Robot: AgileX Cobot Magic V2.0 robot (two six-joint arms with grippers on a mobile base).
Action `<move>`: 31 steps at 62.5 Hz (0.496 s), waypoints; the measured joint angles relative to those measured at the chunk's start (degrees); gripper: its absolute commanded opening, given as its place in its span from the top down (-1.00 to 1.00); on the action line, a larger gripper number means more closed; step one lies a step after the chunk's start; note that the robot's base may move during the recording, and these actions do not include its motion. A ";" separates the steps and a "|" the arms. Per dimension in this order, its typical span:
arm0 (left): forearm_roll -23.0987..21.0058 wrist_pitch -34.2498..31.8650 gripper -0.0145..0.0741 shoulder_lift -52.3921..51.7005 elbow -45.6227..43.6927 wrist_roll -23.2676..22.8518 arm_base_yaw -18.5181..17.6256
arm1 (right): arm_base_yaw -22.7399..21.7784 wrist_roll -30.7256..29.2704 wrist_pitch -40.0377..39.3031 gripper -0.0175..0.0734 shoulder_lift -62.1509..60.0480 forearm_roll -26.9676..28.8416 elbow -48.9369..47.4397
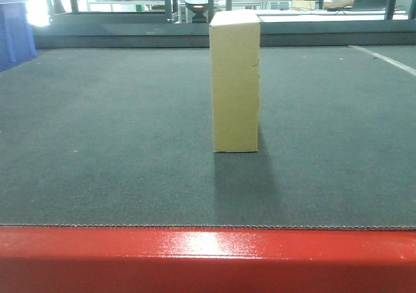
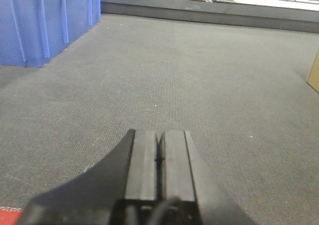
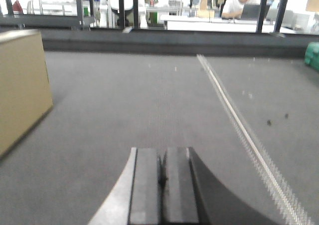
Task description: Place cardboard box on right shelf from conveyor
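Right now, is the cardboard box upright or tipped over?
Upright: the cardboard box stands on its narrow end on the conveyor.

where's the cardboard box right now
In the front view the cardboard box stands upright on the conveyor, slightly right of centre, well apart from the blue bin at the far left edge.

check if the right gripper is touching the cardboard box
Apart. Right wrist view shows bare conveyor between the right gripper and the cardboard box.

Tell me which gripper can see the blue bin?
The left gripper: its camera shows the blue bin at left. The right gripper faces the box instead.
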 measured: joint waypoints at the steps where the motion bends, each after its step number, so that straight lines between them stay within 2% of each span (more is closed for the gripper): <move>1: 0.00 0.00 0.94 0.00 0.00 0.00 0.00 | 0.00 0.00 0.18 0.47 0.28 0.00 -0.88; 6: 0.00 0.00 0.94 0.00 0.00 0.00 0.00 | 0.59 0.00 0.43 0.29 2.89 0.00 -4.78; 17: 0.00 0.00 0.94 0.00 0.00 0.00 0.00 | 3.97 0.00 0.43 -0.60 13.72 0.00 -15.10; 20: 0.00 0.00 0.94 0.00 0.00 0.00 0.00 | 5.15 0.00 0.50 -0.78 17.13 0.00 -17.94; 31: 0.00 0.00 0.94 0.00 0.00 0.00 0.00 | 9.51 0.00 2.78 -0.76 32.02 -1.69 -29.99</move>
